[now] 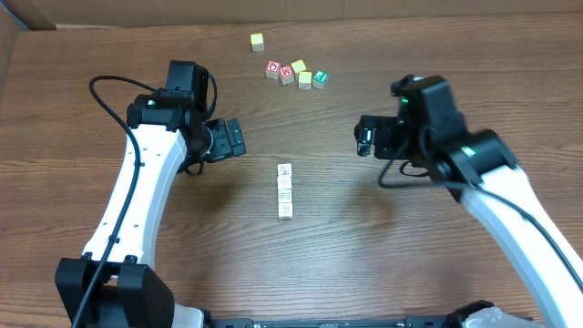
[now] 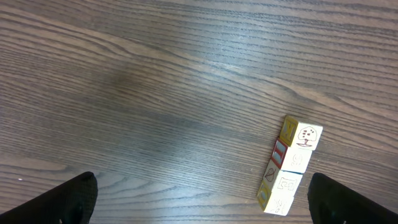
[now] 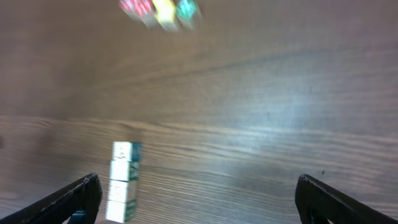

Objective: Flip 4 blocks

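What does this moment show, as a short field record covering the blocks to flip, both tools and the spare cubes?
target blocks: four pale cream wooden alphabet cubes, touching in one straight row
left tool: open, empty, apart from the row
right tool: open, empty, apart from the row
spare cubes: cluster of red, yellow and green cubes near the far edge; lone yellow cube beside it, apart
surface: brown wood-grain table

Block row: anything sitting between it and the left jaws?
Nothing. The overhead view shows only bare table between the row of four blocks and the left gripper, jaws open. The left wrist view agrees.
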Controlling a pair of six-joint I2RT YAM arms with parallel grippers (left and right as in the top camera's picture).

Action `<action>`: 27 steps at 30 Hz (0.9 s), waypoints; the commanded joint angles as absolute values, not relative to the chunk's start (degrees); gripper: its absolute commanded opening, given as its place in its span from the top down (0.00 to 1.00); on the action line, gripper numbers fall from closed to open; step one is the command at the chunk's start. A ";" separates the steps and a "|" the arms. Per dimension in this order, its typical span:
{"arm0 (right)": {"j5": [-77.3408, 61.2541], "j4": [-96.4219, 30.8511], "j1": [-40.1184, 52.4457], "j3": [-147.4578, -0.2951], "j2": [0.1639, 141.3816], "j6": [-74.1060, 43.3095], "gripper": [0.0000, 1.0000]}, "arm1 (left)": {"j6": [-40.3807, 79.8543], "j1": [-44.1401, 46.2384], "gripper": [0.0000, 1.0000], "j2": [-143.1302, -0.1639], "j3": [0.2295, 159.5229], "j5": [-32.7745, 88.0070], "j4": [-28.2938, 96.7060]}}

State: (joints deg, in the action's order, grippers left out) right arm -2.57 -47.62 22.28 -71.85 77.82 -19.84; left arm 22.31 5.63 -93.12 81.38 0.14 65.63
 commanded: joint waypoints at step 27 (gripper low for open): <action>3.44 -36.47 15.25 -54.46 24.84 -14.76 0.00 | 22.26 5.65 0.00 -93.62 81.80 -0.60 65.78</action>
State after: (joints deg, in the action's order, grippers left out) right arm 3.25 -37.58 17.39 -59.42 29.56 -15.35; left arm 22.31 5.63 -93.12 81.38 0.14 65.63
